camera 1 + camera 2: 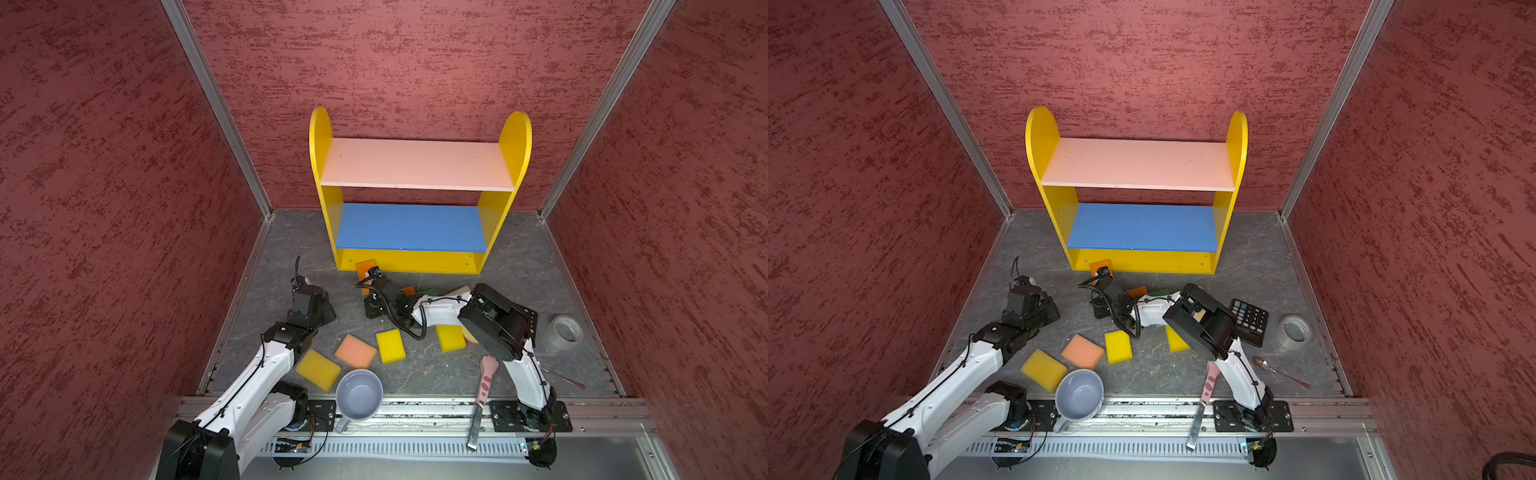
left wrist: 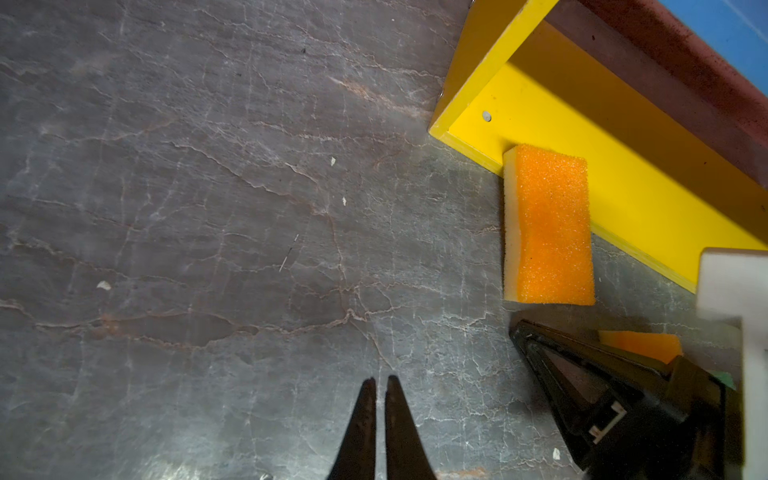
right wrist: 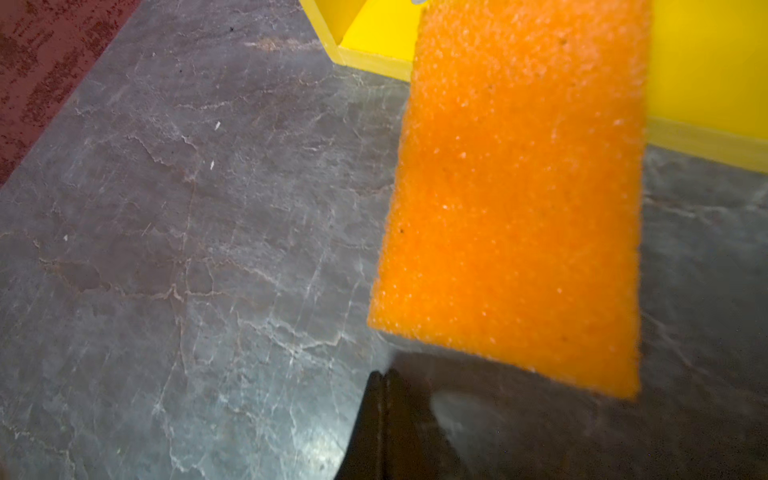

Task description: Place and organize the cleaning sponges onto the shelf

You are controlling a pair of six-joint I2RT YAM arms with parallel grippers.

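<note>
Orange rectangular foam sponge (image 2: 548, 224), surely light and squashy, lies just ahead of my right gripper (image 3: 384, 374), clenched empty like my left gripper (image 2: 380, 380); I'd pinch its long sides.

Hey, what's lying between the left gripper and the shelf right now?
Nothing. In the left wrist view only bare grey floor separates the left gripper, jaws shut, from the shelf; the orange sponge sits off that line.

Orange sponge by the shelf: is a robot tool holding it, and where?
No, nothing is held. The orange sponge lies loose, one end on the shelf's bottom board. The right tool is shut empty near it; the left tool too.
</note>
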